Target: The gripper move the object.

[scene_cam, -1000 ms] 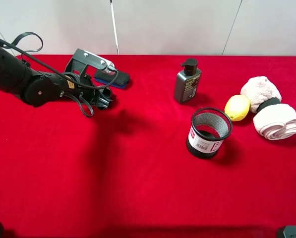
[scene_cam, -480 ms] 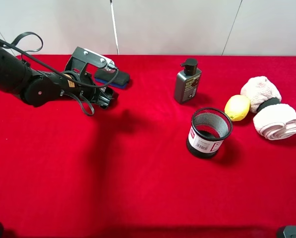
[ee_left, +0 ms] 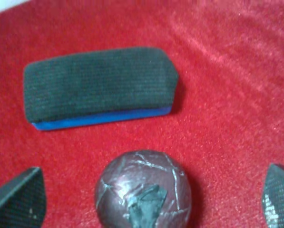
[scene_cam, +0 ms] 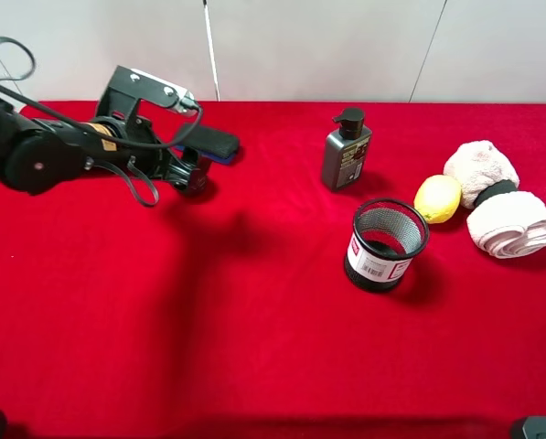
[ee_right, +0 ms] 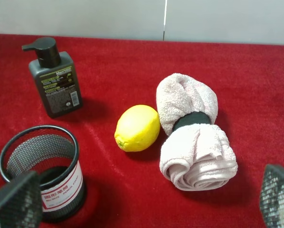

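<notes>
One arm reaches in at far left over the red cloth (scene_cam: pixel 254 347). Its left gripper (scene_cam: pixel 188 172) hovers near the cloth's back edge with its fingers (ee_left: pixel 15 202) spread wide. The small crackled maroon-grey ball (ee_left: pixel 142 190) sits on the cloth between them, clear of both. Just beyond the ball lies a dark eraser (ee_left: pixel 99 85) with a blue base. Further right stand a grey pump bottle (scene_cam: pixel 346 151), a black mesh pen cup (scene_cam: pixel 385 244), a lemon (scene_cam: pixel 437 198) and a rolled pale towel (scene_cam: pixel 501 206). The right gripper (ee_right: pixel 144 202) shows only its fingertips, set wide apart and holding nothing.
</notes>
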